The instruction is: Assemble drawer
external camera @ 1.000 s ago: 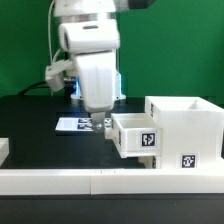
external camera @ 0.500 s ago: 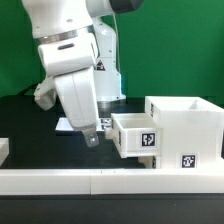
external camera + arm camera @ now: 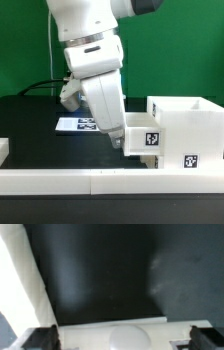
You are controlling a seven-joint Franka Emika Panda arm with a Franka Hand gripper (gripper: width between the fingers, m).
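Note:
The drawer's large white hollow shell (image 3: 186, 128) stands at the exterior view's right with a tag on its front. A small white tray (image 3: 143, 139) with a tag sticks out of the shell's side. My gripper (image 3: 119, 141) is tilted and sits at the tray's outer end. In the wrist view the gripper (image 3: 118, 337) has its dark fingers (image 3: 44, 338) spread wide. The tray's white face (image 3: 90, 336), with a rounded bump, lies between them. Whether the fingers press on it cannot be told. The second tray is not clearly in view.
A long low white rail (image 3: 90, 181) runs along the front of the table. The marker board (image 3: 76, 124) lies on the black table behind the arm. A white piece (image 3: 3, 149) shows at the exterior view's left edge.
The arm swung away to the exterior view's left, then came back right, and now leans against the tray's outer end. The tray looks pushed slightly further into the shell.

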